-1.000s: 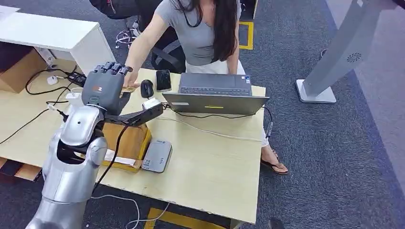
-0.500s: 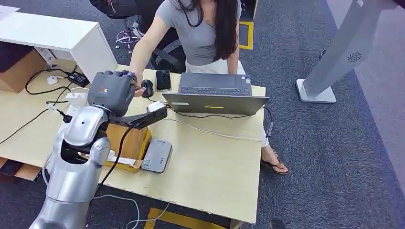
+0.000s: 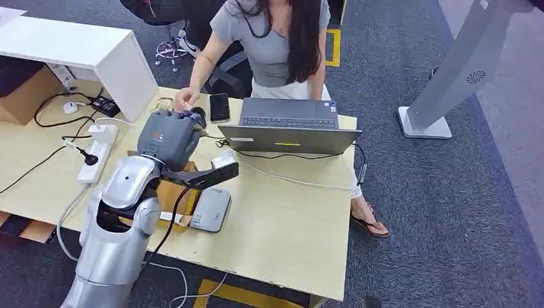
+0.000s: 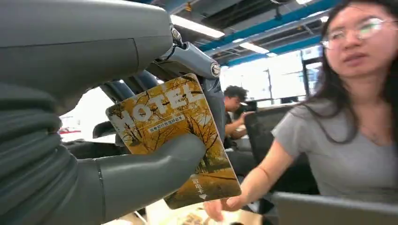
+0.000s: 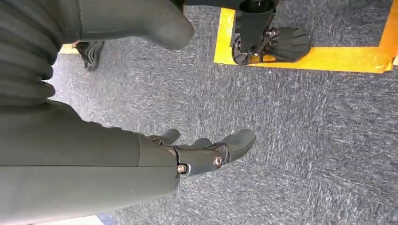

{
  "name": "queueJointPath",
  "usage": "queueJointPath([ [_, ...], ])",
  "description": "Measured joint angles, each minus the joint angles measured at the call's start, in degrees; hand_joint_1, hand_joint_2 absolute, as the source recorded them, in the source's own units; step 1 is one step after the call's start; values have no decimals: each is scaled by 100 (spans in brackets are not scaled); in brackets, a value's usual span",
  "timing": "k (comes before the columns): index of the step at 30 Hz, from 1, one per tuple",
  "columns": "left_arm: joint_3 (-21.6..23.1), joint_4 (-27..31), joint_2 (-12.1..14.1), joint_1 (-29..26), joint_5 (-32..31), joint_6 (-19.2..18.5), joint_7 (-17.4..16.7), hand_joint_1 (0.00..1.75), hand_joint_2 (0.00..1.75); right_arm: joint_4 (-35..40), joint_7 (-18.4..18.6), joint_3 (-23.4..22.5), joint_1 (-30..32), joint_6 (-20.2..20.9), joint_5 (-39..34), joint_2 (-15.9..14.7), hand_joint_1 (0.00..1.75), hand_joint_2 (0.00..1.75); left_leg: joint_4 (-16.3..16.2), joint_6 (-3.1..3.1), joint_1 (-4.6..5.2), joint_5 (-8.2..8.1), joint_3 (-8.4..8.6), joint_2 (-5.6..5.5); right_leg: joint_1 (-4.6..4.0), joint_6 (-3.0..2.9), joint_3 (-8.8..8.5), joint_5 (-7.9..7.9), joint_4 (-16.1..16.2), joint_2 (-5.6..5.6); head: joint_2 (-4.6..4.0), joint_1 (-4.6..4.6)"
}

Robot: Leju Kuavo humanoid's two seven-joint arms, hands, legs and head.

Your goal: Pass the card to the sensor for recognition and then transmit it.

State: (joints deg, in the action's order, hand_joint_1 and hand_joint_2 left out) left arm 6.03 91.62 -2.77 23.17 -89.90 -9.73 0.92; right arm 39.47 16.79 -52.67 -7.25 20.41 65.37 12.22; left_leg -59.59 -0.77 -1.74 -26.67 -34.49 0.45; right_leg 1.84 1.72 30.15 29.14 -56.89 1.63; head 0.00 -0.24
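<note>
The left arm is raised and bent in front of the body, and the left hand [image 3: 168, 136] is turned with its back up. Its thumb and fingers pinch the yellow hotel card [image 4: 174, 136]. The right hand [image 5: 187, 154] hangs with its fingers apart and holds nothing.

Table [image 3: 289, 224]: pale wood top. On it: open grey laptop [image 3: 290, 125] at the far edge; black phone [image 3: 219, 107] and black mouse [image 3: 199, 117] just beside the laptop; white power strip [image 3: 95, 153] with black cables near the left side; cardboard box [image 3: 172, 192]; grey flat device [image 3: 210, 209] touching the box; white cable [image 3: 289, 178] crossing the middle.
</note>
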Motion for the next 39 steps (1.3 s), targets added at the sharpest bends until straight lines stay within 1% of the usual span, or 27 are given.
queueJointPath([
  [9, 79, -59, -85, -173, 0, 9, 44, 175, 175, 33, -15, 17, 6, 39, 0, 9, 0, 175, 0, 0, 0, 0, 0, 0, 0, 0, 0, 0, 0, 0, 0, 0],
  [14, 214, -245, -127, -344, 0, 13, 11, 175, 175, 77, -15, 94, 11, 90, -2, 28, 0, 175, 0, 0, 0, 0, -1, 0, 0, 0, 1, 0, 0, 0, 0, 0],
  [20, 295, -411, -133, -402, 0, -4, -7, 175, 175, 105, -15, 109, 18, 94, -2, 42, 0, 175, 0, 0, 0, 0, -2, 0, 0, 0, 1, 0, 0, 0, 0, 0],
  [27, 385, -616, -90, -414, 0, -488, -365, 175, 175, 109, 17, 138, 15, 105, 2, 42, 0, 175, 1, 0, 0, 0, -4, 0, 0, 0, 1, 0, 0, 0, 0, 0],
  [33, 389, -750, -22, -445, -2, -866, -503, 175, 175, 109, 20, 153, -4, 107, 79, 42, 0, 175, 0, 0, 0, 0, -5, 0, 0, 0, 2, 0, 0, 0, 0, 0],
  [37, 389, -820, 17, -490, -4, -1025, -579, 175, 175, 107, 20, 190, -14, 109, 81, 42, 0, 175, 1, 0, 0, 0, -6, -1, 0, 0, 2, 0, 0, 1, 0, 0],
  [39, 389, -885, 39, -490, -5, -1191, -665, 175, 175, 96, 20, 205, -40, 92, 90, 42, 0, 175, 1, 0, 0, 0, -5, 0, 0, 0, 2, 0, 0, 1, 0, 0],
])
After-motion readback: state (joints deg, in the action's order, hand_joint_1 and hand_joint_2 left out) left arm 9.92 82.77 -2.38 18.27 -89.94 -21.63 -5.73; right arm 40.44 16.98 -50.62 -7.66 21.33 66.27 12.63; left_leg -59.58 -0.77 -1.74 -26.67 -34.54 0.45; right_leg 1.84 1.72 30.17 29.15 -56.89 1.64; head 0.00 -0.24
